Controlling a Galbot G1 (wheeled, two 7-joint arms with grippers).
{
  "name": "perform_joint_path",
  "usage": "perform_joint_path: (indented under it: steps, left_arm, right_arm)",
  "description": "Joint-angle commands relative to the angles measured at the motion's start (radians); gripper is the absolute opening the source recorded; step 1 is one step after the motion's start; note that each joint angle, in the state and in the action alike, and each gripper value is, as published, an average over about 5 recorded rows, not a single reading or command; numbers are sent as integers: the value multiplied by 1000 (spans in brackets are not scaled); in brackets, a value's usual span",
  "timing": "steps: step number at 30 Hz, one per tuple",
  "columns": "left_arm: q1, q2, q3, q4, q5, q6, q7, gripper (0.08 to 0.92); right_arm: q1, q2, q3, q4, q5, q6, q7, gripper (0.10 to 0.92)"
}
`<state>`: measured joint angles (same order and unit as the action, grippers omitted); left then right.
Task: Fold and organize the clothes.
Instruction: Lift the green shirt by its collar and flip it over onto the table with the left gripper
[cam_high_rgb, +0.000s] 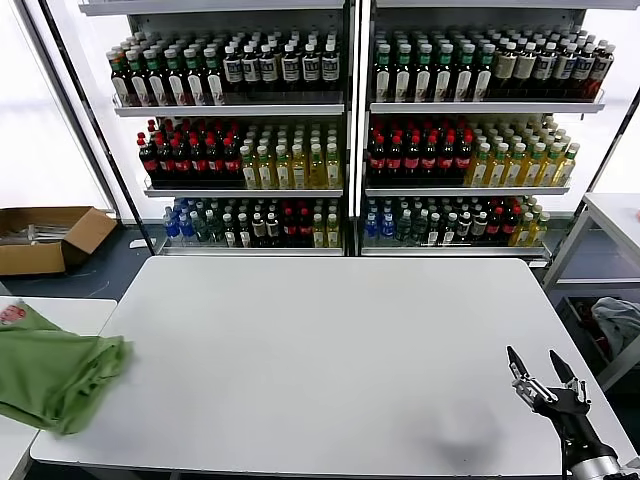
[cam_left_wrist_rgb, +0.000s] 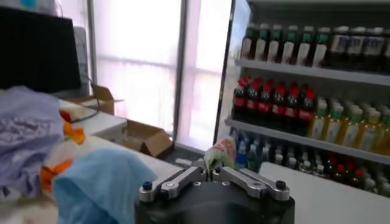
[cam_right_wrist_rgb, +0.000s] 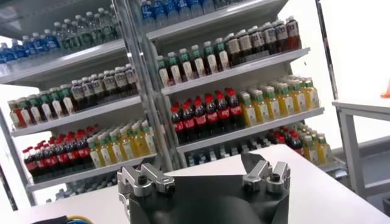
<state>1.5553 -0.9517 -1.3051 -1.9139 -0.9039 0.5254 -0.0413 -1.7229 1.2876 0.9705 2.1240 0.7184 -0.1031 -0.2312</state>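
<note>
- Far left in the head view: a cardboard box (cam_high_rgb: 45, 238) sits on the floor, well away from everything else.
- Just below that, a green shirt (cam_high_rgb: 55, 375) hangs bunched up from the left gripper, in the air over the left edge of the table (cam_high_rgb: 330, 360) and the smaller side table (cam_high_rgb: 70, 312) next to it. A bit of its red-and-white print peeks out at the far left end.
- The left gripper (cam_left_wrist_rgb: 213, 178) doesn't show in the head view at all. Its own wrist camera shows the fingers (cam_left_wrist_rgb: 177, 182) clenched together, pinching a small bit of light green fabric with the checkered print, so it's got hold of a shirt.
- Also in that wrist view, off to one side of the fingers: a blue cloth (cam_left_wrist_rgb: 100, 182) up close, and a purplish fabric bundle (cam_left_wrist_rgb: 27, 137) beyond it.
- Middle: bare tabletop, and behind it the shelves (cam_high_rgb: 350, 110) packed with bottles.
- Right: the right gripper (cam_high_rgb: 545, 385) hangs over the table's near right corner, fingers (cam_high_rgb: 518, 368) spread wide, nothing between them. The shirt is well apart from it, clear across the table.
</note>
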Motion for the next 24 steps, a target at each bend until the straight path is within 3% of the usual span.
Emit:
perform_joint_path:
  steps: [1,5,11,16,24]
  left_arm:
    - [10,-11,60,-280,17,38,-75,103]
    - [29,-134,247,-380,111,37,-91,103]
    - [72,-286,721,-423,370,-14,-103,103]
    - [30,-297,1058,-368,476,-44,-106,103]
    - [-87,-283,1216,-303,210,-4,-201,103]
  right_arm:
    - [7,-9,8,-5,10,2,2,823]
    - [6,-6,16,-1,12,2,3,823]
    - [1,12,23,12,7,0,4,823]
    - [-18,18,32,38,3,-4,6,823]
    - [-61,13,13,60,-33,-14,17,823]
